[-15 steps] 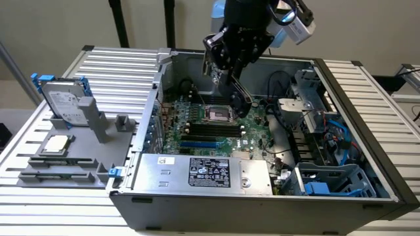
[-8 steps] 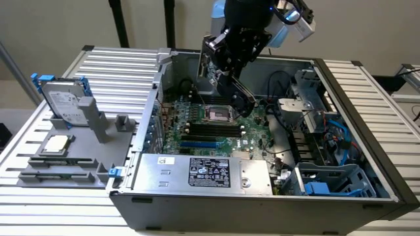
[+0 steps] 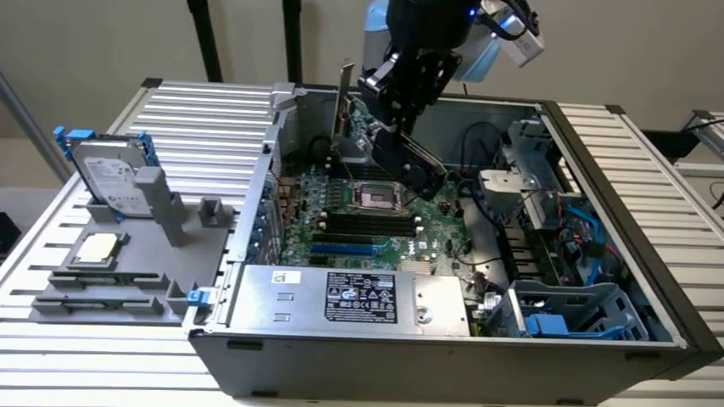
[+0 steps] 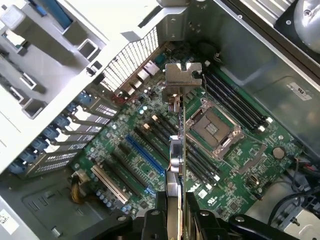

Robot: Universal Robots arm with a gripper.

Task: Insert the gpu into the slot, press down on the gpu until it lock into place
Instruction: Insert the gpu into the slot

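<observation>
The gpu [image 3: 405,161] is a thin black card hanging tilted above the green motherboard inside the open computer case. Its metal bracket [image 3: 342,100] points toward the case's back wall. My gripper [image 3: 398,85] is shut on the card's upper edge. In the wrist view the gpu [image 4: 178,150] appears edge-on, running from its silver bracket [image 4: 183,75] down to my gripper [image 4: 175,205]. The bright-blue slot [image 4: 145,160] lies on the board beside and below the card, apart from it. In the exterior view the slot [image 3: 342,250] sits near the power supply, nearer the camera than the card.
A silver power-supply box [image 3: 351,297] fills the case's near side. The CPU socket [image 3: 379,197] and black memory slots [image 3: 368,225] lie under the card. Cables and a drive cage [image 3: 565,309] crowd the exterior view's right. A hard drive with blue clips [image 3: 114,174] stands outside on a grey fixture.
</observation>
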